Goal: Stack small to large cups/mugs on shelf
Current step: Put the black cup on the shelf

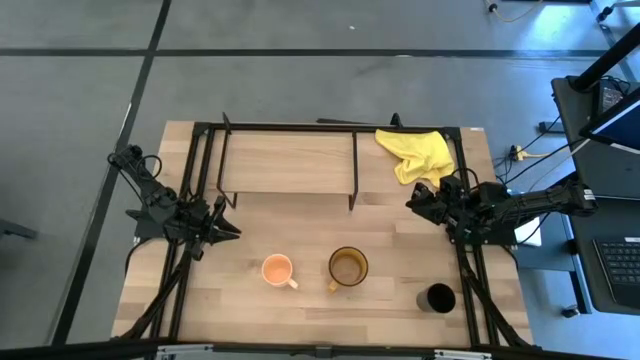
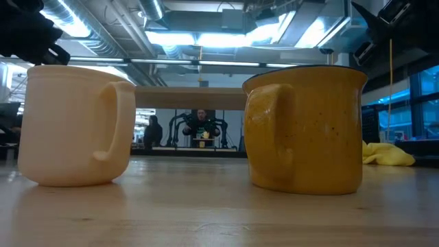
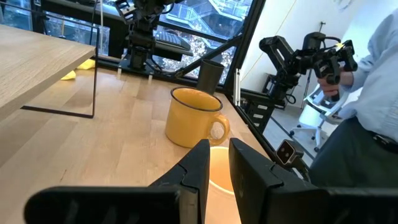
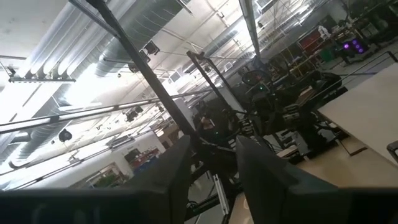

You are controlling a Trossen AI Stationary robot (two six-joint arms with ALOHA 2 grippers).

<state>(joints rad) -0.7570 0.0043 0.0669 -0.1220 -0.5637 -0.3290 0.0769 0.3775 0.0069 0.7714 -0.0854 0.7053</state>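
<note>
Three vessels, the peach mug (image 1: 277, 270), amber mug (image 1: 348, 267) and black cup (image 1: 437, 298), sit in a row before the shelf (image 1: 285, 163), none stacked yet, while the left gripper (image 1: 228, 229) and right gripper (image 1: 417, 200), each slightly parted and empty, flank them, seemingly poised to begin.

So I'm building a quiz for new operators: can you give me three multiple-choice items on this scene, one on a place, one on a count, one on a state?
1. Where is the black cup?
A. on the shelf
B. on the table near its right edge
C. inside the amber mug

2. How many cups or mugs stand on the table?
A. one
B. two
C. three

3. What is on the shelf board?
A. nothing
B. the peach mug
C. all three, stacked

Answers: 1 B, it stands alone right of the amber mug. 2 C, peach mug, amber, black. 3 A, the board is bare.
</note>
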